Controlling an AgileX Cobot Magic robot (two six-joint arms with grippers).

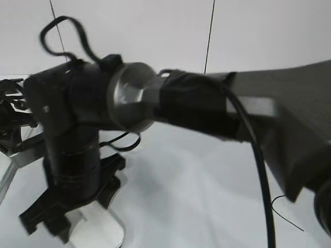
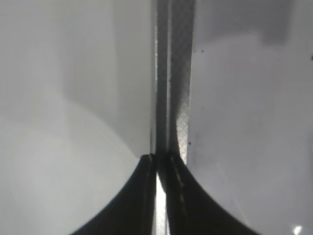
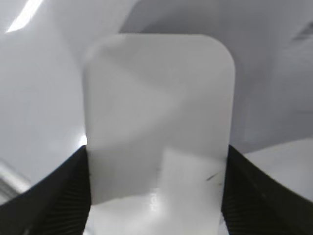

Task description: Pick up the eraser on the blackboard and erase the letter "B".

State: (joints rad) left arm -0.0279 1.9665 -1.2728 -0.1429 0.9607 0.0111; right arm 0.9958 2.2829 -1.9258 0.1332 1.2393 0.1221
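The white eraser (image 3: 156, 98) fills the right wrist view, and my right gripper (image 3: 156, 183) is shut on its two long sides. In the exterior view the right arm reaches across to the lower left, where the right gripper (image 1: 72, 214) points down at the white blackboard (image 1: 196, 191) with the eraser's (image 1: 103, 227) rounded end showing under it. My left gripper (image 2: 157, 161) is shut and empty, over the blackboard's grey frame (image 2: 171, 73). The letter "B" is not in view. A thin black stroke (image 1: 287, 216) shows at the lower right; I cannot tell which letter it is.
The right arm's forearm (image 1: 269, 119) and its cable block most of the exterior view. The left arm (image 1: 13, 116) sits at the far left by the blackboard's frame (image 1: 8, 178). A white wall stands behind.
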